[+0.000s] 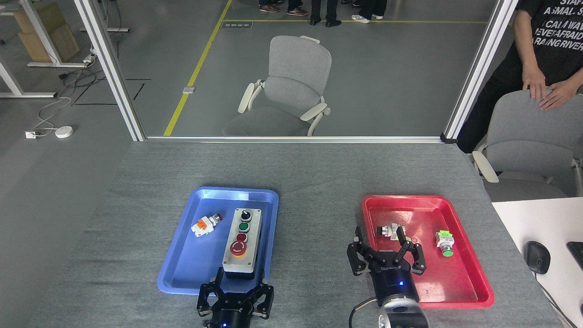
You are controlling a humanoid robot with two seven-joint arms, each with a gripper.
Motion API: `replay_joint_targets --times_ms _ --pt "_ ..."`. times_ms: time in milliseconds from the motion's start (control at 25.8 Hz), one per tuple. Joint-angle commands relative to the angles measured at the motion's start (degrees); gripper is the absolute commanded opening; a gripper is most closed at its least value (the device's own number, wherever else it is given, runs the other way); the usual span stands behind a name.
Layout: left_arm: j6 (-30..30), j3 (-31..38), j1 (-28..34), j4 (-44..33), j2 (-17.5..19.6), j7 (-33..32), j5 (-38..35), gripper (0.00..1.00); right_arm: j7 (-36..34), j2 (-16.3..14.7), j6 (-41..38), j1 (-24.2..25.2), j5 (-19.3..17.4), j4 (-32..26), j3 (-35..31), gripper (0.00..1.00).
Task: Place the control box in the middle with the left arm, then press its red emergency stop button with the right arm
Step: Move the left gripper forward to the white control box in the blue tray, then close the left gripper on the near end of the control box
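The control box [242, 243] lies lengthwise in the blue tray [191, 264], light grey on a black base. Its row runs from a black knob at the far end to the large red emergency stop button [238, 248] at the near end. My left gripper [240, 277] stands open just in front of the box's near end, one finger either side, not touching it. My right gripper [379, 238] is open over the left edge of the red tray [460, 278]. The bare grey middle [314, 237] lies between the trays.
A small white-and-orange switch [205, 223] lies in the blue tray left of the box. The red tray holds a grey switch part [390, 230] and a green-tipped one [445, 242]. A person stands behind a chair [533, 146] at far right.
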Motion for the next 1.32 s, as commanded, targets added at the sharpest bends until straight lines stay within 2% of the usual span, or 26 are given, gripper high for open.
replay_joint_targets --times_ms 0,155,349,504,736,1278 --pt "1.3 -0.1 -0.7 1.8 -0.9 -0.2 -0.1 0.99 -0.1 0.3 0.4 0.0 0.0 0.0 0.0 0.98" --pt "1.5 -0.1 -3.1 5.4 -0.9 -0.2 -0.2 0.99 -0.1 -0.1 1.5 -0.3 0.0 0.0 -0.5 0.98" --pt "2.3 0.1 -7.9 11.6 -0.5 -0.2 0.0 0.99 1.0 -0.3 2.1 -0.1 -0.1 0.0 -4.2 0.98" --pt "2.5 0.2 -9.2 13.4 -0.6 -0.3 0.1 0.99 1.0 -0.5 1.4 0.5 -0.6 0.0 -5.3 0.98" --pt "2.5 0.4 -11.0 15.5 -0.7 -0.3 0.1 0.99 1.2 -4.0 1.0 -0.1 -3.7 0.9 -5.4 0.98" --pt "3.9 0.8 -15.1 21.6 0.1 -0.3 0.5 0.99 1.1 -4.1 0.8 0.0 -3.7 2.1 -5.2 0.98"
